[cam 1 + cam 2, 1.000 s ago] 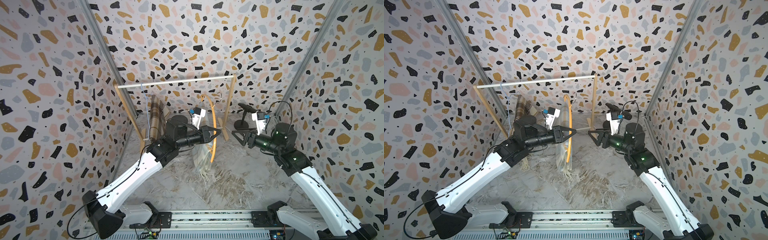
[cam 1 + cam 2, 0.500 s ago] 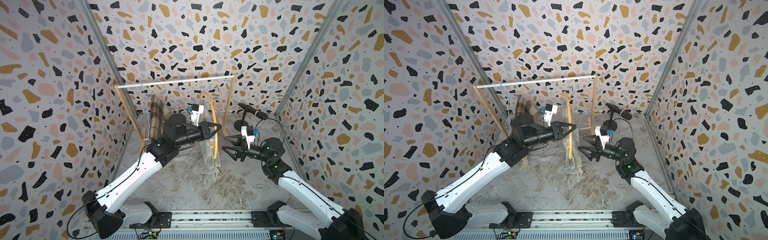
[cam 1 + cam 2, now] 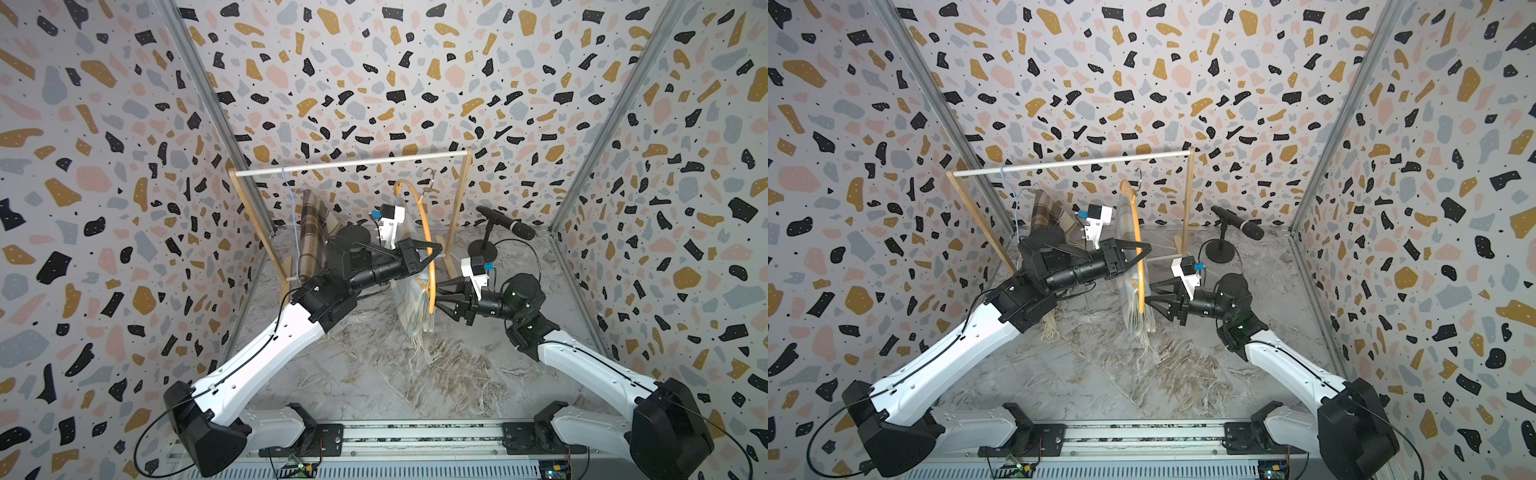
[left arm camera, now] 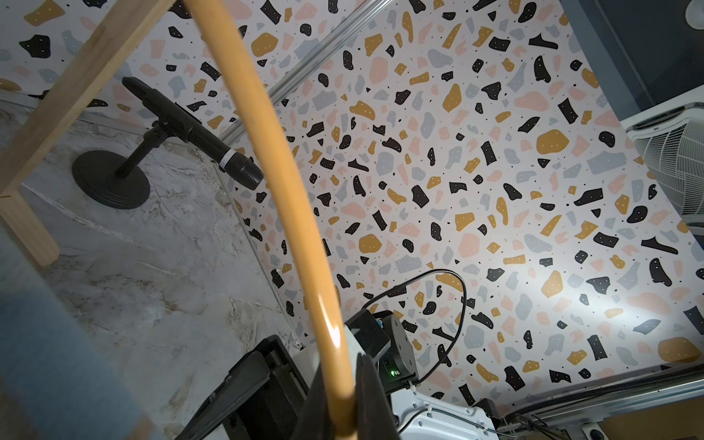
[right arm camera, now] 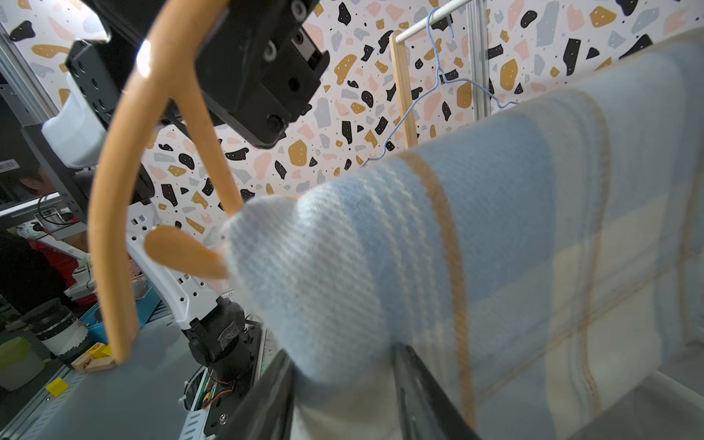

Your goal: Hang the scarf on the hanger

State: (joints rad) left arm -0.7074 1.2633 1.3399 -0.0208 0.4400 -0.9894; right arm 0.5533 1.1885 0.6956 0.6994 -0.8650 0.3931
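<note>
Brings the right fingers (image 3: 453,283) leftward in both top views since half a second ago, up to the lower end of the hanger (image 3: 424,220), and narrows them from the wider spread of then. Keeps the left fingers (image 3: 422,244) in the same spot, closed on the hanger at mid-height, the orange rod clamped at the bottom edge of the left wrist view. Holds the hanger on end at the centre of the frame, below the rail (image 3: 353,162), with the scarf (image 3: 413,307), pale blue and cream plaid, draped over it and its fringe hanging toward the tabletop (image 3: 374,374). Sets the right fingers either side of the scarf's folded end, at the bottom centre of the right wrist view, both against the cloth; cannot tell whether already pinching it. Reaches with the left arm (image 3: 270,345) up from the lower left of the frame, wrist level and pointing right. Stretches the right arm (image 3: 582,365) in from the lower right, elbow bent, wrist level and pointing left at the scarf.
</note>
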